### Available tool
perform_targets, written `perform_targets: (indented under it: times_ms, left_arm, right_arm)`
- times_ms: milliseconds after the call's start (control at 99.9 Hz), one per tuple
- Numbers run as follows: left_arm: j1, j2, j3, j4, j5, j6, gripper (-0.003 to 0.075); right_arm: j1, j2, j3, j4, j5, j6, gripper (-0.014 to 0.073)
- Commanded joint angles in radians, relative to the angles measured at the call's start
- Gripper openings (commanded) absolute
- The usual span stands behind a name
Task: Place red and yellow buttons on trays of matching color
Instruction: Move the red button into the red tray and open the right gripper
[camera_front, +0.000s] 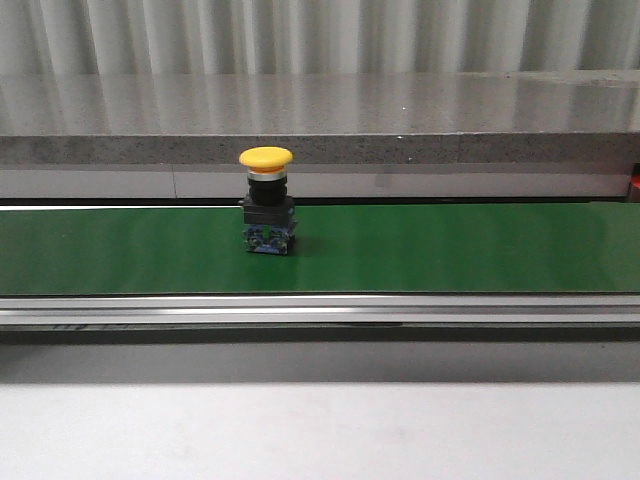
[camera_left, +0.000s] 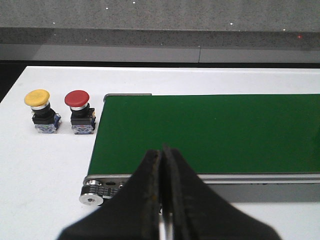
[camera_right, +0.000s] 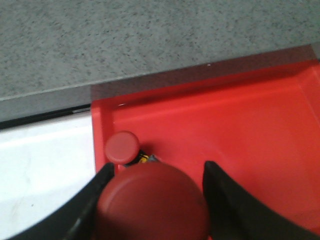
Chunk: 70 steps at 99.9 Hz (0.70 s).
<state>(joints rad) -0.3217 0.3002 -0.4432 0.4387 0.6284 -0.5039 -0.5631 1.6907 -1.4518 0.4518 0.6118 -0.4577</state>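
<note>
Buttons are seen in three places. On the green conveyor belt (camera_front: 420, 248), in the front view, one yellow-capped button (camera_front: 267, 201) stands upright on its black and blue base, left of the belt's middle. In the left wrist view, a second yellow button (camera_left: 41, 110) and a red button (camera_left: 80, 111) stand side by side on the white table (camera_left: 45, 165), just beyond the belt's end, the red one nearer the belt. The left gripper (camera_left: 161, 159) is held over the belt's near edge with its fingers pressed together and nothing between them. In the right wrist view, the right gripper (camera_right: 156, 176) is closed on a large-looming red-capped button (camera_right: 152, 202) above the red tray (camera_right: 240, 130). Another red button (camera_right: 123, 148) rests inside the tray, near its corner.
</note>
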Motion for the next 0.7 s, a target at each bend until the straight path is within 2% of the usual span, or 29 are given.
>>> perform_targets:
  times_ms: [0, 330, 690]
  left_arm:
    - [-0.008, 0.007, -0.029, 0.012, -0.065, -0.002, -0.0020]
    - [-0.008, 0.007, -0.029, 0.012, -0.065, -0.002, -0.0020]
    - [-0.008, 0.007, -0.029, 0.012, -0.065, -0.002, -0.0020]
  right_arm:
    - [-0.006, 0.016, -0.065, 0.028, -0.063, 0.001, 0.0092]
    - [-0.006, 0.224, -0.206, 0.028, -0.049, 0.001, 0.0092]
    - [-0.005, 0.359, -0.294, 0.028, -0.052, 0.001, 0.0092]
